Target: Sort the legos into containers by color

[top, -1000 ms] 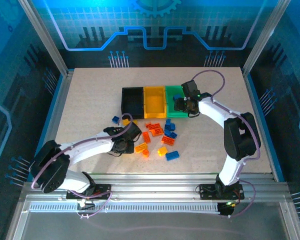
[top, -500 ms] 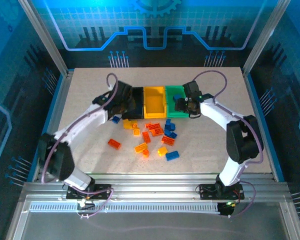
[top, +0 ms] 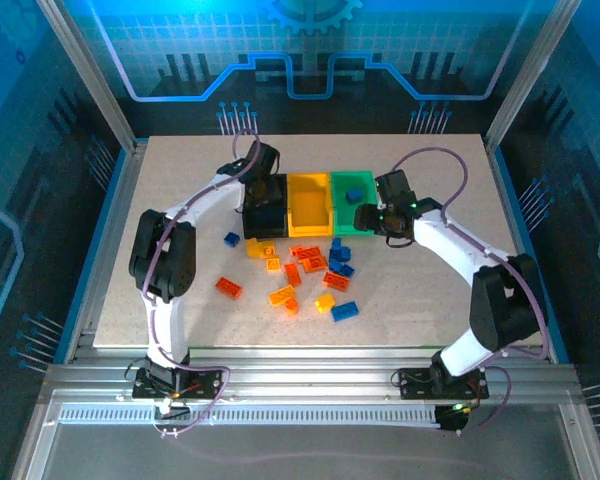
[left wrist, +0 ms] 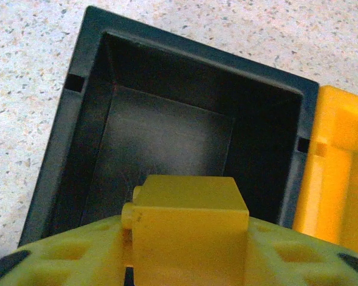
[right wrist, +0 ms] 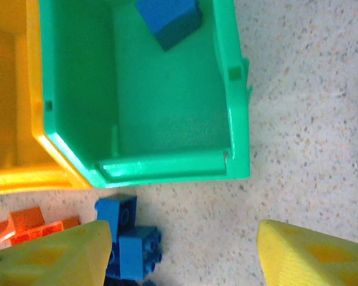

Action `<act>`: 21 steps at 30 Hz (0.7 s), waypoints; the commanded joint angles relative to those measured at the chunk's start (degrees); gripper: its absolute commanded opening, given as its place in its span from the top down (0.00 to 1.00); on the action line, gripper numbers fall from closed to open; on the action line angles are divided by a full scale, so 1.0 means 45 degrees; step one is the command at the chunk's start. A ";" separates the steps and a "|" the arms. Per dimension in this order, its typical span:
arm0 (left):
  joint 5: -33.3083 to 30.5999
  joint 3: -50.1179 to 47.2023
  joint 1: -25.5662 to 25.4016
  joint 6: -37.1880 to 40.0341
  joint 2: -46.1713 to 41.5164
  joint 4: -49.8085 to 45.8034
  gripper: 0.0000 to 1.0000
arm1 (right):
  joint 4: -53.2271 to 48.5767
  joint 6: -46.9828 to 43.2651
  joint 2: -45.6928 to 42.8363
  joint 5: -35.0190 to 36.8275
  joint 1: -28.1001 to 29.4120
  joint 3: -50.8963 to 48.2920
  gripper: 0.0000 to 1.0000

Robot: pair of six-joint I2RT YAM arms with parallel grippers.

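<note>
Done: one blue brick (right wrist: 170, 21) lies in the green bin (right wrist: 167, 164), just ahead of our right claw (right wrist: 182, 241).
Our left claw (left wrist: 190, 253): clamped on a yellow brick (left wrist: 190, 217). The black bin (left wrist: 89, 119) is right below it.
Our right claw: fingers apart, holding nothing.
Left to do: most loose bricks (top: 305, 265) lie on the tabletop (top: 430, 290), nearer to us than both claws.
In the way: we think the blue bricks (right wrist: 131, 241) huddled under our right claw will be fiddly.
</note>
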 commanded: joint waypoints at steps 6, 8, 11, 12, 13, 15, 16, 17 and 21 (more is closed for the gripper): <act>0.0693 0.0242 0.0008 -0.0198 -0.0528 -0.0062 0.26 | 0.0592 -0.0245 -0.1480 -0.0897 -0.0038 -0.1034 0.29; 0.1070 -0.0040 -0.0010 -0.0235 -0.1076 0.0284 0.19 | 0.0454 -0.0396 -0.1545 -0.1174 -0.0038 -0.0991 0.28; 0.1822 -0.0866 -0.0011 -0.0505 -0.2205 0.0983 0.01 | 0.0156 -0.0751 -0.1480 -0.1814 0.0047 -0.0901 0.27; 0.2105 -0.1265 -0.0010 -0.0600 -0.2700 0.1285 0.01 | -0.0059 -0.0897 -0.1415 -0.1929 0.0174 -0.0837 0.27; 0.2363 -0.1620 -0.0019 -0.0716 -0.3139 0.1518 0.01 | -0.0198 -0.1093 -0.1349 -0.2049 0.0337 -0.0812 0.26; 0.2902 -0.2643 -0.0028 -0.1001 -0.4253 0.2057 0.01 | -0.0604 -0.1518 -0.1117 -0.2494 0.0890 -0.0715 0.26; 0.3062 -0.3121 -0.0044 -0.1104 -0.4759 0.2244 0.01 | -0.0597 -0.1749 -0.1034 -0.2728 0.1274 -0.0732 0.26; 0.3122 -0.3658 -0.0084 -0.1199 -0.5346 0.2333 0.01 | -0.0561 -0.2121 -0.0925 -0.3034 0.1826 -0.0753 0.26; 0.2668 -0.5663 -0.0119 -0.1243 -0.7637 0.2090 0.01 | -0.0658 -0.3303 -0.0045 -0.2983 0.4628 -0.0339 0.26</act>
